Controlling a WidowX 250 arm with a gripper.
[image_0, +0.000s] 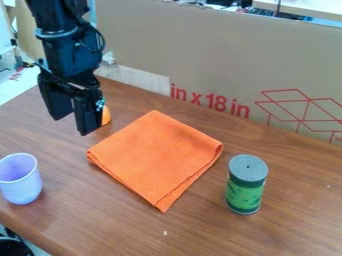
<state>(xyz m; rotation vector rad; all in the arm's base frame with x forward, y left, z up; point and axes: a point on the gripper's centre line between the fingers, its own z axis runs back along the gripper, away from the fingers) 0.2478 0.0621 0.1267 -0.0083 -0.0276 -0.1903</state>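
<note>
Hanging over the surface (194, 232), the gripper (71, 125) has its 2 fingers apart, a small orange thing (105, 116) (partly hidden) behind it. The folded orange cloth (157, 155) lies flat, rightward and nearer the camera, between the purple cup (24, 185) and green can (245, 192).

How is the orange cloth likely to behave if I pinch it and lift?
The orange cloth looks thin and soft, so it will probably droop. Being folded in layers, it may open out if only the top layer is caught.
</note>
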